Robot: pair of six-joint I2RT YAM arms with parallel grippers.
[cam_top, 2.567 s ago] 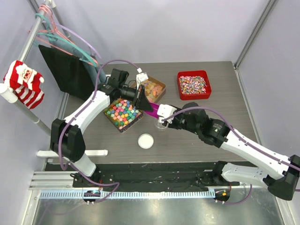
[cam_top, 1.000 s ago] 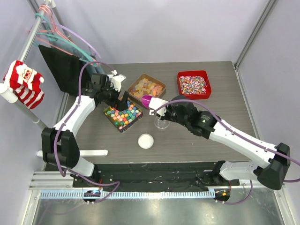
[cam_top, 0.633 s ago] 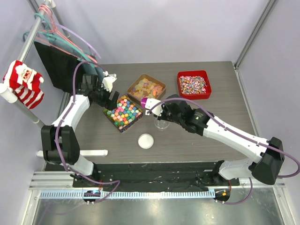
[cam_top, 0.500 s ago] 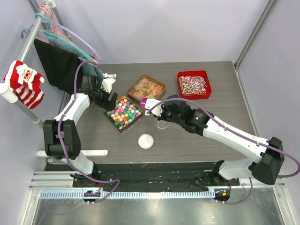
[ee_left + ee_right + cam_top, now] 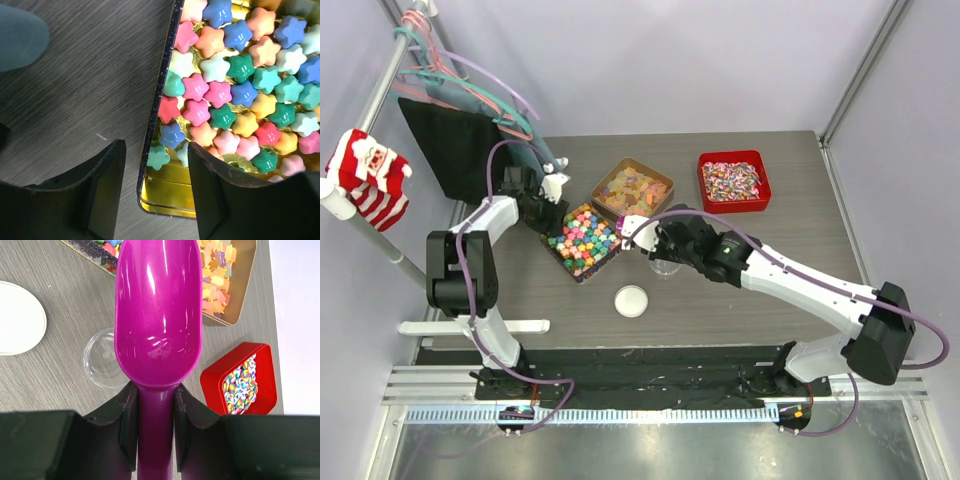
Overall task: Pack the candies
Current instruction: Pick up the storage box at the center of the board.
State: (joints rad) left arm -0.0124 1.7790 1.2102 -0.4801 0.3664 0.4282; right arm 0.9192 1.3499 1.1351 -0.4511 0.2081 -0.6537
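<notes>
The candies [image 5: 582,238] are star-shaped sweets in mixed colours, and they fill a gold-lined tin [image 5: 172,200]. My left gripper [image 5: 549,205] is at the tin's left corner. In the left wrist view it [image 5: 156,192] stands open astride the tin's wall, one finger [image 5: 107,185] over the table and the other [image 5: 215,200] over the candies [image 5: 235,95]. Both fingers are apart from the wall. My right gripper [image 5: 155,392] is shut on the handle of an empty magenta scoop [image 5: 159,315]. In the top view it [image 5: 638,228] hovers between the tin and a clear cup [image 5: 665,265].
A white lid [image 5: 631,300] lies near the cup. A tin of pale gummies [image 5: 633,188] and a red tray of speckled sweets [image 5: 733,180] stand at the back. A black cloth on hangers [image 5: 450,150] and a Santa sock [image 5: 370,175] hang at the left.
My left gripper has pulled back to the tin's left corner and its jaws have widened. My right gripper has carried the scoop slightly left, toward the candy tin.
</notes>
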